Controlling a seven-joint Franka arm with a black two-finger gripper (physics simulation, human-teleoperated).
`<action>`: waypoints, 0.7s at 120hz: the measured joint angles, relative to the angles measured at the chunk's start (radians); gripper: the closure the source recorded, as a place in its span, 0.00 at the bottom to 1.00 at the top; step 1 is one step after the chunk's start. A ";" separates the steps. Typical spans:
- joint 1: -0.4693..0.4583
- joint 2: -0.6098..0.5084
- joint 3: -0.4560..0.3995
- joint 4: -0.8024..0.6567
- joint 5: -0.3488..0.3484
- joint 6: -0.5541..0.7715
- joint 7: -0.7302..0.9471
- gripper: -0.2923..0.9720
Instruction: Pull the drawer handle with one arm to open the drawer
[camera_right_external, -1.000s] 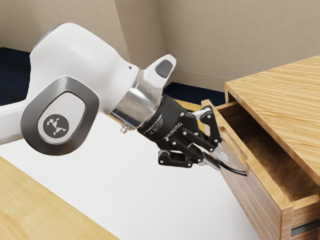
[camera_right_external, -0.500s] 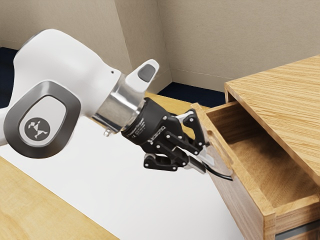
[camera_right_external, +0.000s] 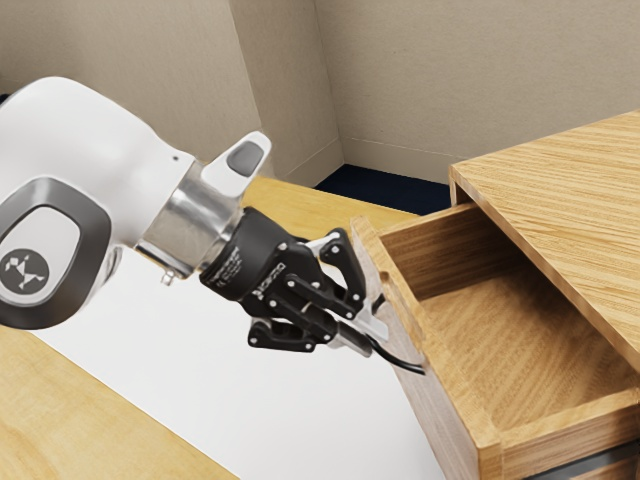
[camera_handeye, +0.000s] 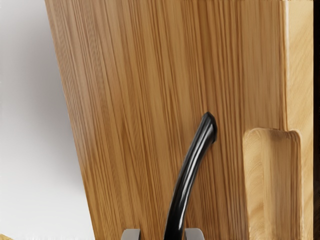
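Observation:
The wooden drawer (camera_right_external: 480, 330) stands pulled well out of its cabinet (camera_right_external: 560, 190), its inside bare. A curved black handle (camera_right_external: 400, 358) runs along the drawer's front panel. My black gripper (camera_right_external: 372, 328) is shut on the handle's upper part, one finger on each side of the bar. In the wrist view the black handle (camera_handeye: 192, 170) arcs off the wooden drawer front (camera_handeye: 140, 125) and passes down between my grey fingertips (camera_handeye: 131, 234).
The cabinet sits on a white tabletop (camera_right_external: 250, 390) with a wooden border (camera_right_external: 80, 420). Beige walls rise behind. A dark rail shows on the open drawer's side, and in the wrist view a recess (camera_handeye: 270, 185) is cut beside the handle.
My arm has drawn back toward the exterior view's left with the handle held, and the drawer has slid farther out of the cabinet.

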 joint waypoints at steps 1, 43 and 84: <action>0.001 0.002 -0.001 -0.002 0.000 0.000 0.000 0.77; 0.121 0.091 -0.092 -0.084 0.002 -0.006 0.001 0.77; 0.486 0.321 -0.310 -0.148 -0.005 -0.096 -0.013 0.50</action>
